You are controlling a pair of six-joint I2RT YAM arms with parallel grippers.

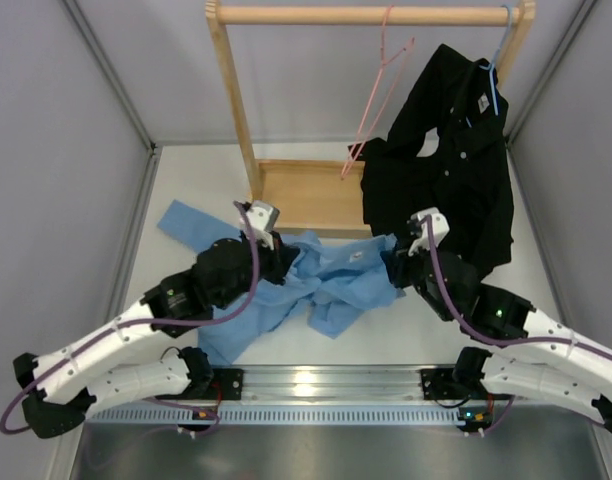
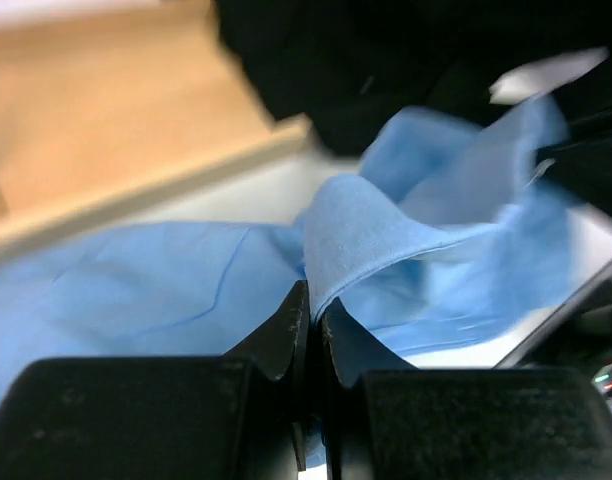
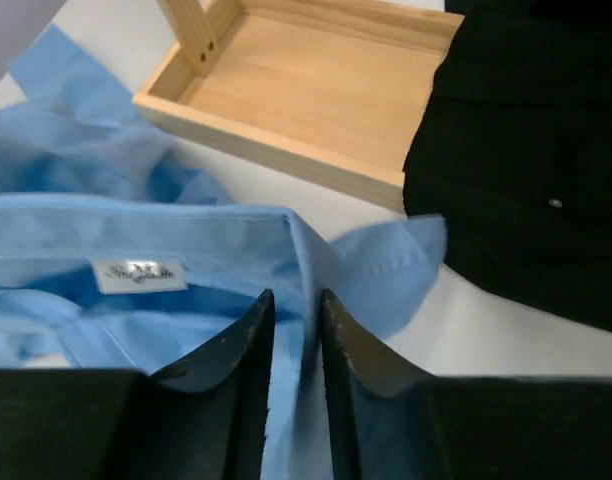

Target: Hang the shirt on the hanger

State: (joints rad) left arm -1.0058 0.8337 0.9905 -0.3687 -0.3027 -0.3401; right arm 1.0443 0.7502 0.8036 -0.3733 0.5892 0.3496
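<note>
From above: the shirt (image 1: 326,275) crumpled on the table (image 1: 426,330) in front of the wooden rack base (image 1: 306,190), partly lifted. The left gripper (image 1: 276,255) at one side of the cloth, the right gripper (image 1: 394,262) at the other, both well above the table. Up on the rail (image 1: 366,15), the hanger (image 1: 371,100) bare and dangling at a tilt, just beside a black shirt (image 1: 456,170) on a blue hanger (image 1: 498,70). From the left wrist: fingers (image 2: 281,335) closed tight on a raised fold of the shirt (image 2: 386,230), with no gap to speak of. From the right wrist: fingers (image 3: 241,345) with the collar edge of the shirt (image 3: 186,240) running down between them and the neck label (image 3: 138,275) just to the left. Hard to say whether the collar is pinched there, or how firmly. Judged early in the task: the left hold apparently taken, the right one uncertain, little else done. Left to do: raising the shirt fully off the table, bringing it up to the hanger, working each hanger shoulder into the neck opening, then letting go with the garment hanging.
</note>
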